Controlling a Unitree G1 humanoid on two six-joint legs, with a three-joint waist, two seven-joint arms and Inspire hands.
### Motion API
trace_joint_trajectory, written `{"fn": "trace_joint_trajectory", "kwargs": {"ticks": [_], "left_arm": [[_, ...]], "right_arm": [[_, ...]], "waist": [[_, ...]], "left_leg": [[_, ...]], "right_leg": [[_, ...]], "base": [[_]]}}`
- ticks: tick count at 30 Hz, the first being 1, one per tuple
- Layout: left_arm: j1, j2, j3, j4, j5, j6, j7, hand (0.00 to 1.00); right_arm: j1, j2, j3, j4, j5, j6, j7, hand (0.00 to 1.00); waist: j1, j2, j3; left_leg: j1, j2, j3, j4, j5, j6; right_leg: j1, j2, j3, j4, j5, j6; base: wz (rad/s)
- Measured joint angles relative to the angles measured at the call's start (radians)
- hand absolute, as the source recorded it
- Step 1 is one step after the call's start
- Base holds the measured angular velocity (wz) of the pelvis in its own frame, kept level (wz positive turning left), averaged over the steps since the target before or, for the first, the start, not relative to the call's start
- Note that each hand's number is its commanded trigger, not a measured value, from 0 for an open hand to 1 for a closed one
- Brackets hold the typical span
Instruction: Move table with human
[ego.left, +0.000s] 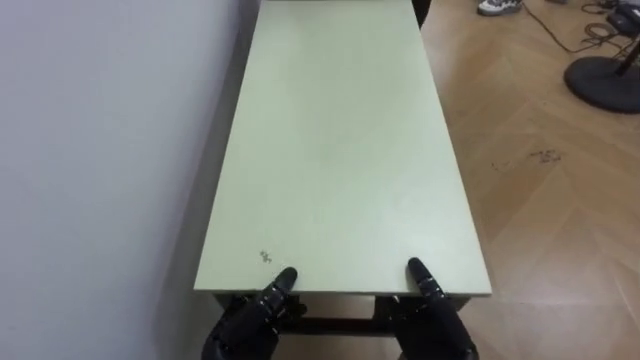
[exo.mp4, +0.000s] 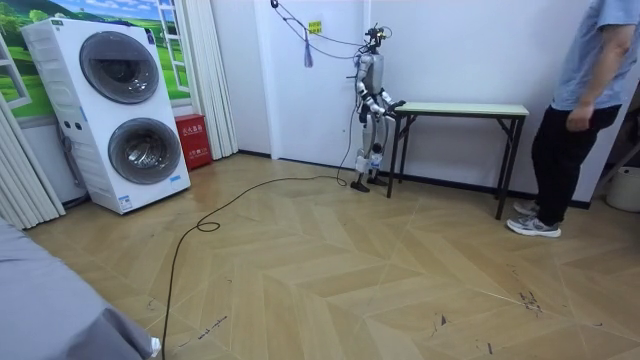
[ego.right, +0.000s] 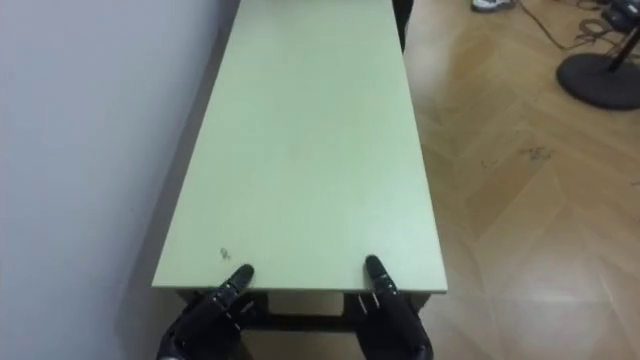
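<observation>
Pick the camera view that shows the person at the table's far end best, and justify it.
The room view: the person stands by the table's far end, seen from shoulders to shoes, apparently not touching it. The eye views catch just a shoe at their top edge.

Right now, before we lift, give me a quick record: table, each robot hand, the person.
table: long pale green top, along the wall on the robot's left
left robot hand: grips near end edge, thumb on top
right robot hand: grips same edge, thumb on top
person: stands past the far end, hands off the table
</observation>
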Motion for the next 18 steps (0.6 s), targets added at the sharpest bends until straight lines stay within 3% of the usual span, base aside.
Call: {"fn": "trace_joint_trajectory", "kwargs": {"ticks": [6,11,15,16,18], "left_arm": [[-0.014,-0.001,0.009,0.038,0.003,-0.001,-0.057,0.00],[-0.011,0.008,0.005,0.026,-0.008,0.001,-0.085,0.00],[-0.015,0.033,0.003,0.011,0.022,0.000,-0.110,0.00],[-0.016,0.046,0.002,0.010,0.038,0.000,-0.112,0.00],[-0.015,0.070,-0.009,0.007,0.046,0.000,-0.113,0.00]], "right_arm": [[-0.025,-0.012,0.001,0.082,-0.072,0.002,0.064,0.00],[-0.038,-0.043,0.012,0.080,-0.136,0.010,0.101,0.00],[-0.044,-0.056,0.018,0.079,-0.222,0.009,0.137,0.00],[-0.050,-0.056,0.018,0.079,-0.254,0.009,0.155,0.00],[-0.057,-0.062,0.023,0.065,-0.304,0.008,0.163,0.00]], "waist": [[0.012,0.005,-0.0030],[0.006,0.000,0.0008],[0.003,-0.010,0.0072],[0.001,-0.020,0.0133],[-0.009,-0.019,0.0100]], "left_leg": [[0.003,0.004,0.002,0.000,0.000,-0.001],[-0.003,0.004,0.001,0.002,-0.004,-0.006],[-0.008,0.005,0.000,0.005,-0.006,-0.010],[-0.010,0.005,0.000,0.007,-0.007,-0.010],[-0.022,0.007,0.000,0.019,-0.013,-0.011]], "right_leg": [[0.005,0.002,-0.003,0.001,0.001,-0.003],[0.000,0.001,-0.005,0.002,-0.003,-0.005],[-0.002,0.000,-0.014,0.002,-0.005,-0.008],[-0.003,0.000,-0.015,0.004,-0.007,-0.010],[-0.008,0.002,-0.016,0.004,-0.007,-0.010]], "base": [[0.01],[0.01],[0.03],[0.00],[0.00]]}}
